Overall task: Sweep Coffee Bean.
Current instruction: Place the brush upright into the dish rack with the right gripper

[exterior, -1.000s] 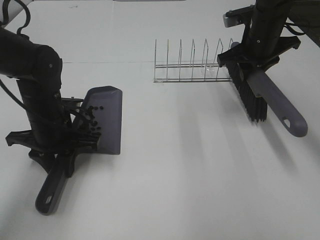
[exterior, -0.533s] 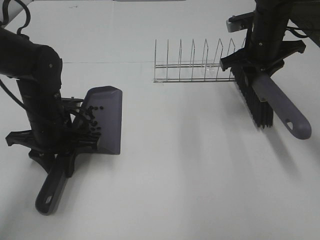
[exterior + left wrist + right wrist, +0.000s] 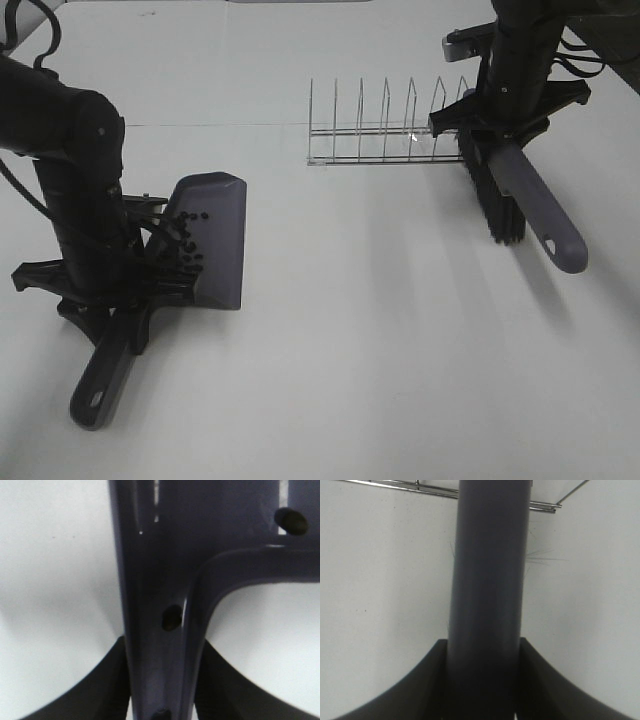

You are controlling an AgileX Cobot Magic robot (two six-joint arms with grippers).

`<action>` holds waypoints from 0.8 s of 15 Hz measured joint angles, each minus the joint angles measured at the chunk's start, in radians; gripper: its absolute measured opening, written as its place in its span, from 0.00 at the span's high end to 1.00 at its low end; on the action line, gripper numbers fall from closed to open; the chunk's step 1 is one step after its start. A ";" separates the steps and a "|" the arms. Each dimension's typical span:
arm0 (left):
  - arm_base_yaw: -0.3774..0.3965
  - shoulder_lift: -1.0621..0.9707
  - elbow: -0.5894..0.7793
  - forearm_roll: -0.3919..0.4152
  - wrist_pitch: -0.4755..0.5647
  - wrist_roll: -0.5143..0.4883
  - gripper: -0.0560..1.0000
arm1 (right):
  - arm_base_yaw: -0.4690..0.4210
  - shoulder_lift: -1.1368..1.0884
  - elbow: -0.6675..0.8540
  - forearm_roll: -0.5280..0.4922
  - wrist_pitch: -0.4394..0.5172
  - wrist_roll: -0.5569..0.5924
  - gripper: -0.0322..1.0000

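The grey-purple dustpan (image 3: 212, 240) lies on the white table at the left, with several dark coffee beans (image 3: 186, 238) on its tray. My left gripper (image 3: 122, 300) is shut on the dustpan's handle (image 3: 104, 380); the left wrist view shows that handle (image 3: 160, 595) between the black fingers (image 3: 107, 680), with a few beans (image 3: 172, 617) on it. My right gripper (image 3: 497, 125) is shut on the brush (image 3: 530, 205), whose black bristles (image 3: 492, 200) hang at the right end of the wire rack. The brush handle (image 3: 490, 580) fills the right wrist view.
A wire dish rack (image 3: 385, 135) stands on the table (image 3: 380, 330) at the back centre-right, its right end right next to the brush. The rack's wires also show in the right wrist view (image 3: 542, 506). A seam line (image 3: 220, 124) crosses the table.
The right arm has shifted the brush back left and a little away, closer to the rack's right end. The left arm and the dustpan have not moved.
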 joint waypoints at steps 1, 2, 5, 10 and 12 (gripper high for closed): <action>0.000 0.000 0.000 0.000 0.000 0.000 0.65 | 0.000 0.007 -0.012 0.000 0.006 0.001 0.69; 0.000 0.000 0.000 0.001 0.000 0.002 0.65 | 0.000 0.025 -0.063 0.000 0.015 0.003 0.69; 0.000 0.000 0.000 0.001 -0.001 0.003 0.65 | 0.000 0.084 -0.193 -0.007 0.032 -0.003 0.69; 0.000 0.000 0.000 0.001 -0.001 0.003 0.65 | -0.024 0.131 -0.290 0.013 0.121 -0.041 0.69; 0.000 0.000 0.000 0.001 -0.001 0.003 0.65 | -0.028 0.106 -0.290 0.016 0.149 -0.061 0.69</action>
